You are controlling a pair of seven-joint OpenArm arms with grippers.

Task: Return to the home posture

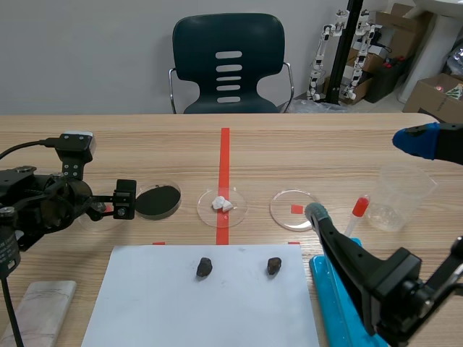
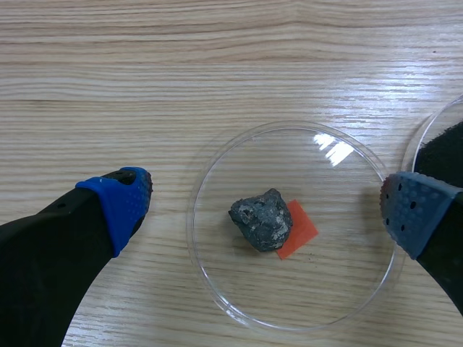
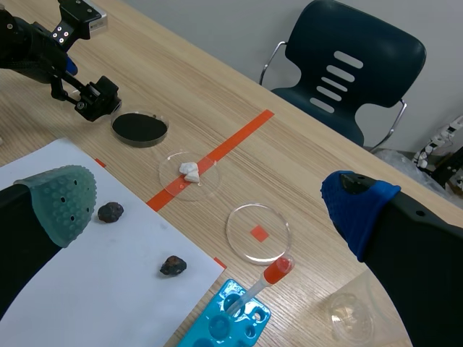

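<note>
My left gripper (image 1: 120,200) hovers low at the left of the table, open, above a clear petri dish (image 2: 217,181). In that dish a dark grey rock (image 2: 262,219) lies on an orange mark, straight below the gap between the blue-padded fingers (image 2: 121,204). Nothing is held. My right gripper (image 1: 365,177) is raised over the right side, open wide and empty, with one green pad (image 3: 64,200) and one blue pad (image 3: 356,208).
A dish of black powder (image 1: 158,201), a dish with a white lump (image 1: 222,204) and an empty dish (image 1: 294,209) stand in a row. Two dark rocks (image 1: 204,267) (image 1: 274,265) lie on white paper (image 1: 145,303). Red-bulbed pipette (image 1: 357,213), blue rack (image 1: 334,303), plastic cup (image 1: 400,196), marble slab (image 1: 43,311).
</note>
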